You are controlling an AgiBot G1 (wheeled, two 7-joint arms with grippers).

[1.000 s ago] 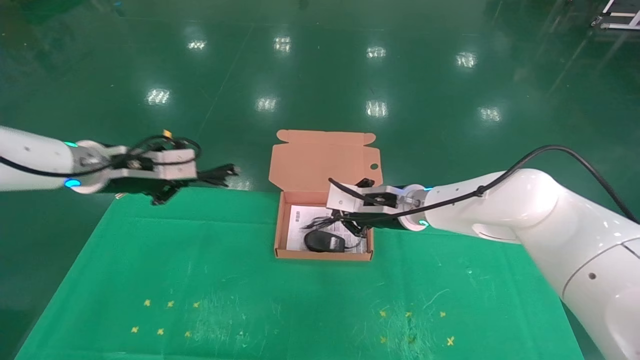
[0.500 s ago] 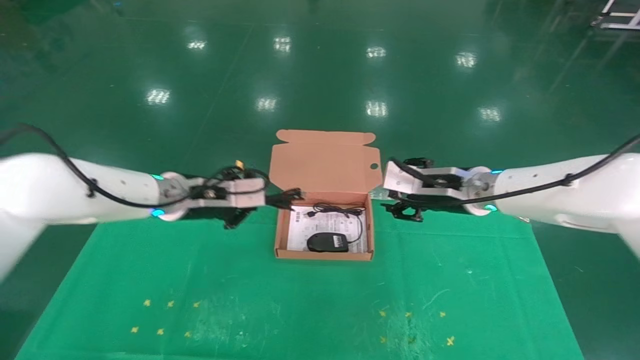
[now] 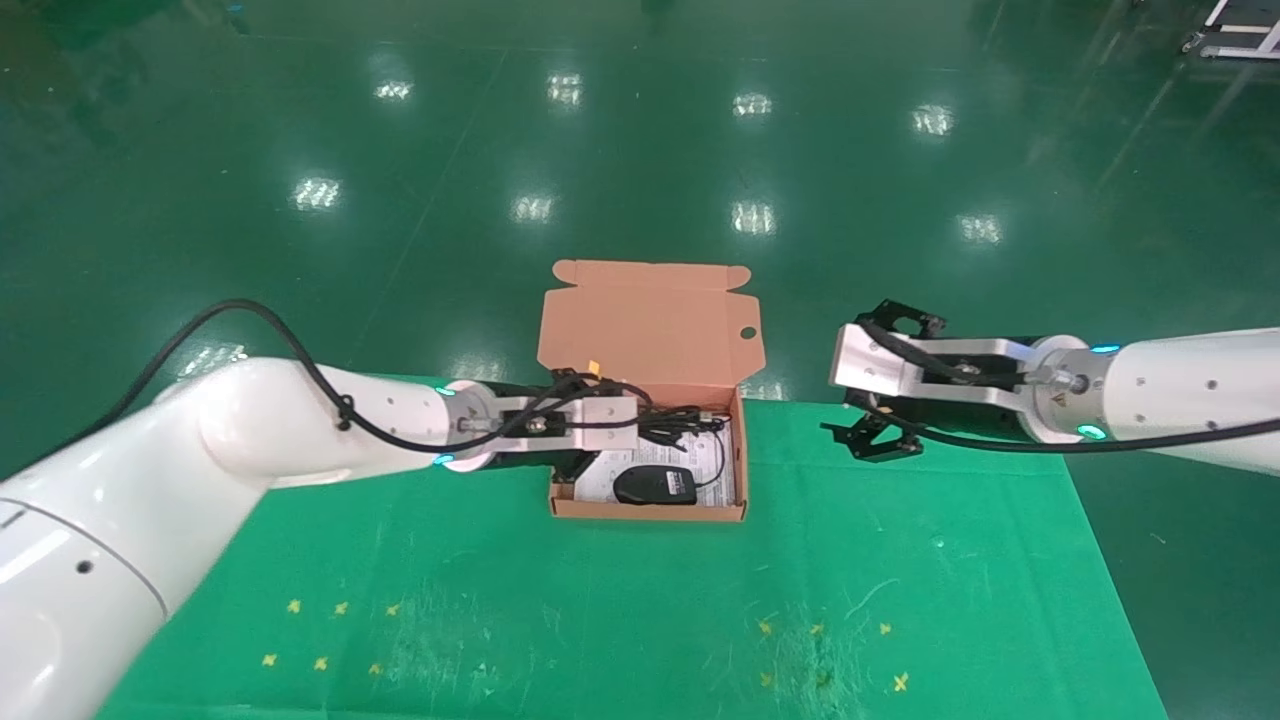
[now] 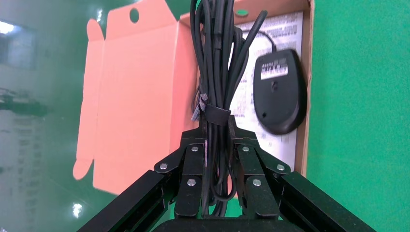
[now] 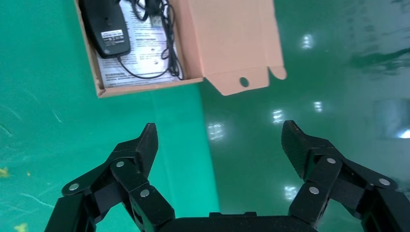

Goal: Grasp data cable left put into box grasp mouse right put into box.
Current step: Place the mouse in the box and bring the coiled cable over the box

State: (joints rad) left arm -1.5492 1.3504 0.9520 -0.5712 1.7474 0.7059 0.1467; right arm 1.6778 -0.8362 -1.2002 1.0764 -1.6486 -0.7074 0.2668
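The box (image 3: 648, 511) stands open at the table's far middle, its flap lid (image 3: 650, 325) raised. The mouse (image 3: 655, 485) lies inside on the white sheet, its thin cord looped beside it. My left gripper (image 3: 655, 430) reaches over the box's left wall, shut on the data cable (image 3: 690, 418), which it holds above the box interior. In the left wrist view the jaws (image 4: 215, 133) clamp the tied bundle (image 4: 215, 58), with the mouse (image 4: 280, 92) below. My right gripper (image 3: 870, 440) is open and empty, right of the box. In the right wrist view it (image 5: 220, 140) is over the table's far edge.
A green cloth (image 3: 600, 600) covers the table. Yellow cross marks lie near the front left (image 3: 330, 630) and front right (image 3: 820, 650). The glossy green floor (image 3: 640, 150) lies beyond the table's far edge, right behind the box.
My left gripper has moved right with the data cable, from above the table's far left part to over the box. My right gripper has left the box, moved right and opened; the mouse stays inside.
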